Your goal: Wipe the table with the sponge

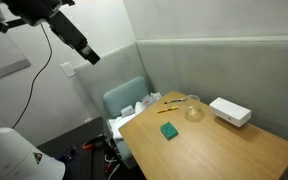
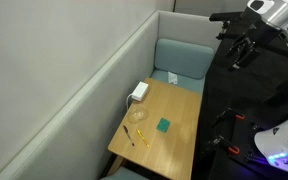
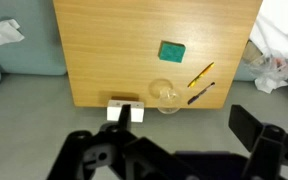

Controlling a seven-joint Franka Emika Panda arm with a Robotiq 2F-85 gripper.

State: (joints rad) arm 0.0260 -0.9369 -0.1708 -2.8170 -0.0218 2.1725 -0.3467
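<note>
The teal-green sponge (image 1: 169, 131) (image 2: 163, 125) (image 3: 171, 50) lies flat near the middle of the light wooden table (image 1: 219, 152) (image 2: 176, 150) (image 3: 104, 50). My gripper (image 1: 87, 53) (image 2: 241, 52) (image 3: 186, 121) hangs high above and well away from the table. It is open and empty. In the wrist view its two dark fingers stand wide apart over the table's edge, far from the sponge.
A white box (image 1: 229, 111) (image 2: 139, 93) (image 3: 124, 108), a clear glass bowl (image 1: 193, 110) (image 3: 164, 95) and two pens (image 1: 170, 103) (image 3: 201, 84) lie on the table. A pale blue-grey chair (image 1: 124, 100) (image 2: 180, 58) with white bags stands at one end. Grey panel walls border the table.
</note>
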